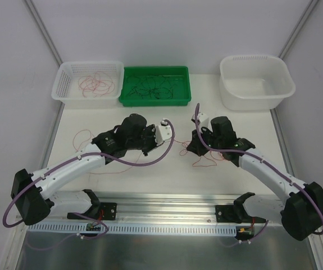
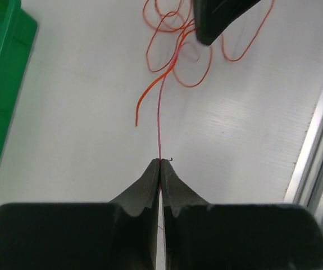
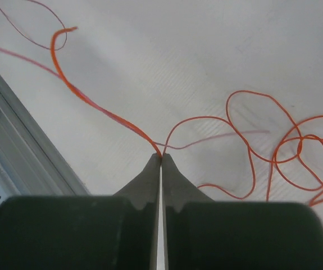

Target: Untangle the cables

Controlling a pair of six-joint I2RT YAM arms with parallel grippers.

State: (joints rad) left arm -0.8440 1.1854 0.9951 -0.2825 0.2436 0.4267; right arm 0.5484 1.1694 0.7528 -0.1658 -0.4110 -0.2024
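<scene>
A white table (image 1: pixel 94 118) sits between pale grey walls, with an aluminium rail (image 1: pixel 167 202) running along its near edge where the two arms are bolted.

Just beyond the rail, both arms reach inward toward the middle of the table. The left gripper (image 2: pixel 160 162) has its jaws pressed together, and a pinkish-red cable (image 2: pixel 159 124) is clamped at their very tip. That cable runs straight away from the jaws toward a loose cluster of orange-red loops (image 2: pixel 194 85) lying on the table under the other gripper.

The right gripper (image 3: pixel 161 156) also has its jaws closed tight. An orange-red cable (image 3: pixel 102 109) meets their tip and seems to be pinched there. A fainter pink strand (image 3: pixel 217 138) passes right by the same spot, and the view is too soft to tell whether it is caught as well. Beside this gripper, more orange-red wire curls in overlapping loops flat on the table.

Near the left arm, a single thin reddish strand (image 1: pixel 82 131) lies loose on the surface, apart from the cluster.

Three containers stand in a row along the far edge. On the left, a white basket (image 1: pixel 63 84) holds pinkish-red cables (image 1: pixel 96 84). Just beside it, a green tray (image 1: pixel 155 68) holds dark cables (image 1: pixel 153 90). A white tub (image 1: pixel 251 101) stands well apart on the right.
</scene>
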